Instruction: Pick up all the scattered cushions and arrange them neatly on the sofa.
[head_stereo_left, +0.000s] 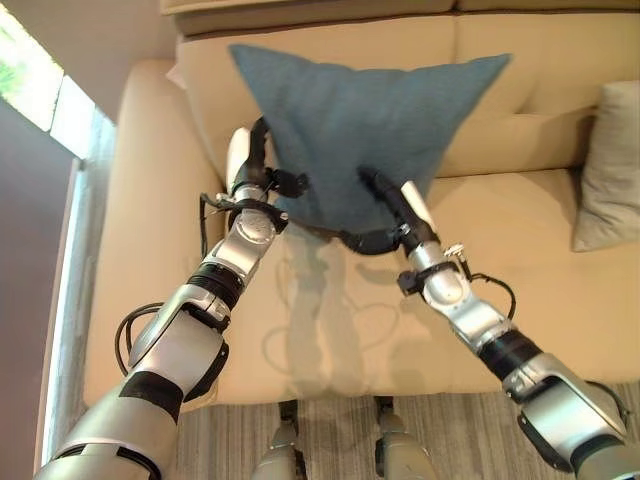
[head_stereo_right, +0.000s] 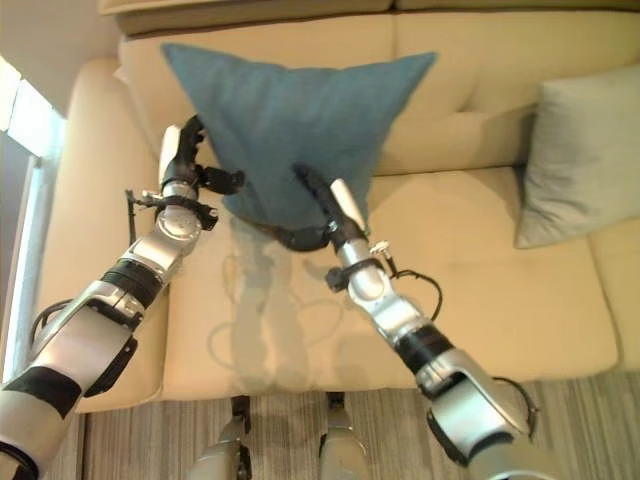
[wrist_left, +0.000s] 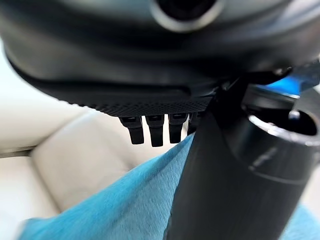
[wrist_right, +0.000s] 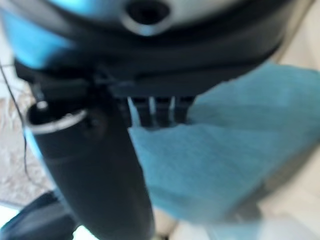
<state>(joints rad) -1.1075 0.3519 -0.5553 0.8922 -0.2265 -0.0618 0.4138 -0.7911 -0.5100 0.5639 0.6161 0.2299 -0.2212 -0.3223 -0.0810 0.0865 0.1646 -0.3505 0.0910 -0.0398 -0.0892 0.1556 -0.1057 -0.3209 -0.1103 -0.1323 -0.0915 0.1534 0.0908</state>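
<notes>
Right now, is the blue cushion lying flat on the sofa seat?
No: the blue cushion stands upright against the sofa backrest, with the left hand and right hand at its lower sides.

Background items only.

- Striped grey floor (head_stereo_left: 330, 440): lies well below and nearer than both the left hand (head_stereo_left: 250, 160) and the right hand (head_stereo_left: 400, 200), along the near edge of the view.
- Bright window (head_stereo_left: 30, 80): far out to the side of the left hand, slightly above its level.
- Pale sill or frame strip (head_stereo_left: 75, 280): runs down from the window, well apart from the left hand.
- Dark grey surface (head_stereo_left: 30, 250): outside that strip, farthest from the right hand.
</notes>
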